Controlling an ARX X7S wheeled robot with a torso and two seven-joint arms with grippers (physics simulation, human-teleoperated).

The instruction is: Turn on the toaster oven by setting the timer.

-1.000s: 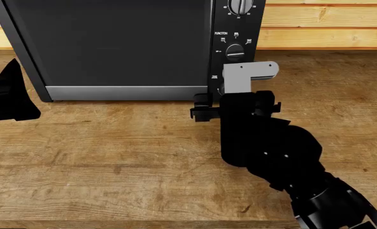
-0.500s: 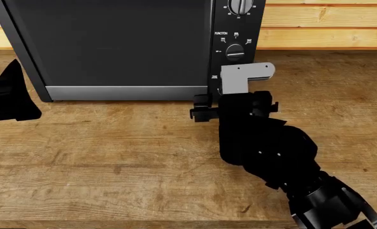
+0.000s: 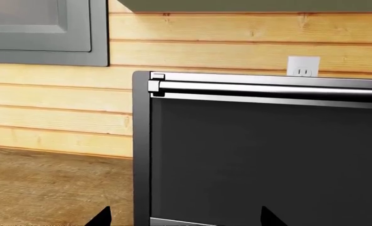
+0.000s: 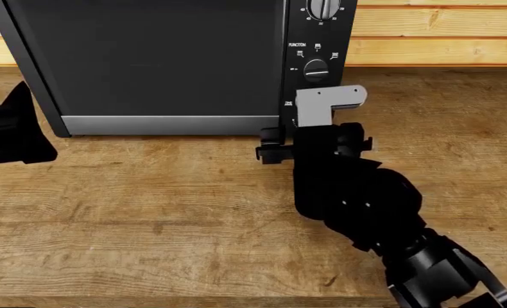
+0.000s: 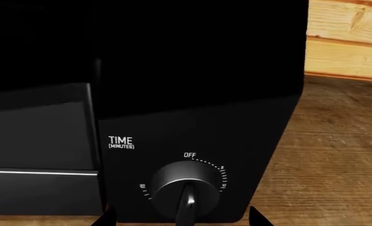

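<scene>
The toaster oven [image 4: 159, 58] is a black box with a dark glass door and a silver strip along the door's lower edge. Its knob panel [image 4: 316, 69] is on the right, and the FUNCTION knob shows there. In the head view my right wrist [image 4: 326, 106] hides the timer. In the right wrist view the timer [image 5: 186, 188] sits under the white "TIME" label [image 5: 121, 141], its bar near vertical below the "OFF" mark. My right gripper [image 5: 181, 219] is open, one dark fingertip on each side of the knob. My left gripper [image 3: 186, 217] is open and empty, facing the door's left edge.
The oven stands on a wooden counter [image 4: 151, 212] against a wood-plank wall [image 4: 433, 32]. The left wrist view shows the door's silver handle [image 3: 268, 88], a white wall outlet [image 3: 302, 66] and a grey window frame [image 3: 48, 33]. My left arm [image 4: 5, 128] is at the oven's left.
My right wrist has shifted slightly to the left at the knob panel. The left arm has barely moved.
</scene>
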